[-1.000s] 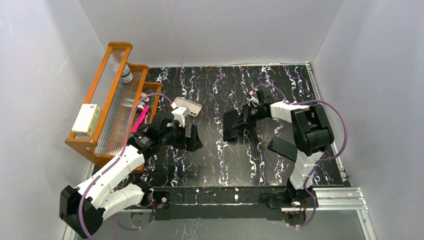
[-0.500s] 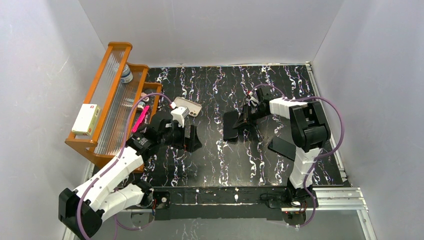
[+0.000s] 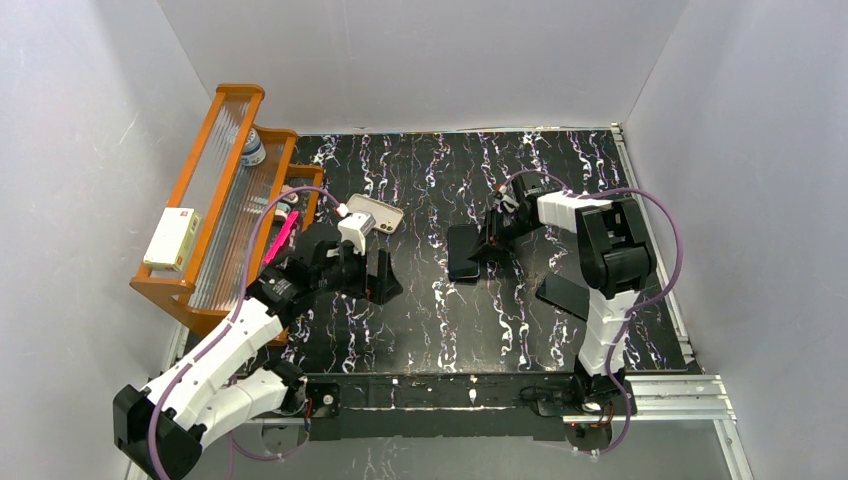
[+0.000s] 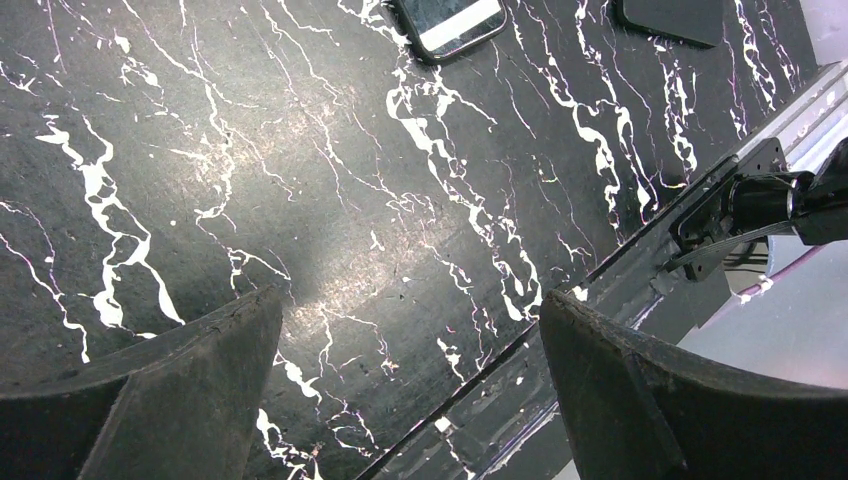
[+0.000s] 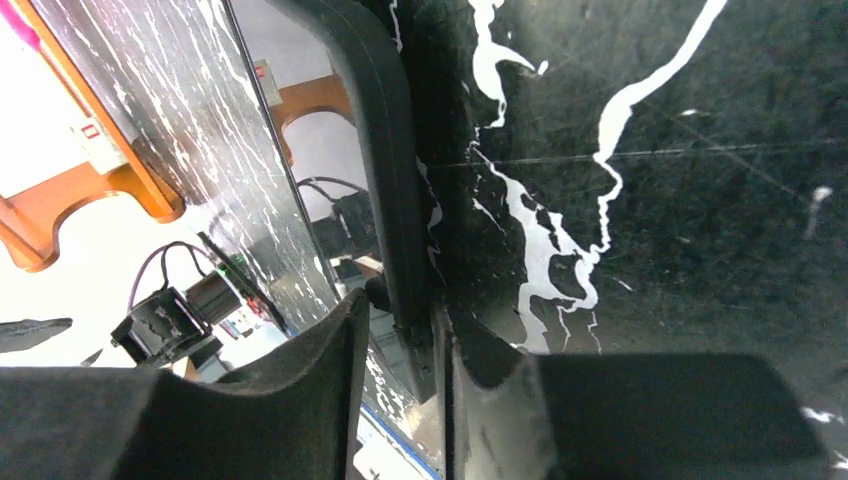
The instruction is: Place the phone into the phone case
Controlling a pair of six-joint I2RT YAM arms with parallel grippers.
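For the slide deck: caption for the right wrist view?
Right gripper clamped on the phone edge, marbled black table behind.

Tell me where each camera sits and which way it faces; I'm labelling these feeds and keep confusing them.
Top external: fixed above and behind the bases, looking down on the table; both arms show, with left gripper and right gripper.
Left wrist: on the left arm, looking down at the table; its open fingers frame the bottom corners.
Right wrist: tight against the edge of the phone; its fingers grip it at the bottom.
Shared: the phone shows in all three views.
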